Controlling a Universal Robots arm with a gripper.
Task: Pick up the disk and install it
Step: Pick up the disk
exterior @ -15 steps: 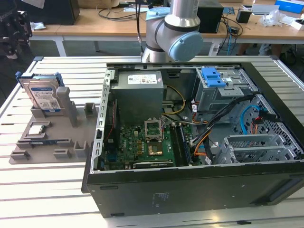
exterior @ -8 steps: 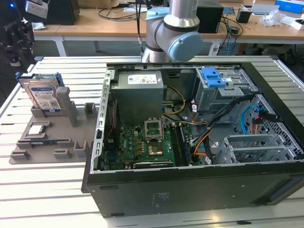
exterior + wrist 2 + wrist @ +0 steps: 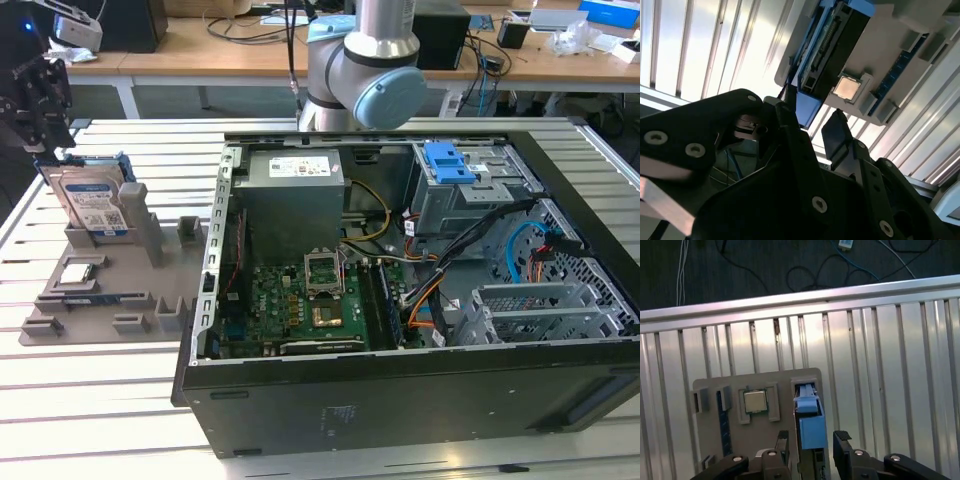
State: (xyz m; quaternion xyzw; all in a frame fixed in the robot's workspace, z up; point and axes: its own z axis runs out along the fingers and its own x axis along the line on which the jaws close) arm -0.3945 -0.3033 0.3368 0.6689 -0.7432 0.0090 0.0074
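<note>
The disk (image 3: 95,205) is a silver hard drive in a blue carrier, standing on edge in a slot of the grey holder (image 3: 150,300) at the exterior view's left. My gripper (image 3: 48,135) hangs just above its upper edge. In both wrist views the black fingers sit on either side of the disk's blue carrier end (image 3: 809,422) (image 3: 807,107), with small gaps on both sides. The gripper (image 3: 811,437) (image 3: 812,125) is open and holds nothing.
A small square silver chip (image 3: 754,401) (image 3: 80,272) lies in the holder beside the disk. The open computer case (image 3: 400,400) fills the exterior view's right, with a blue-tabbed drive bay (image 3: 450,165) at its back. The arm's base (image 3: 360,70) stands behind the case. The table is slatted metal (image 3: 880,365).
</note>
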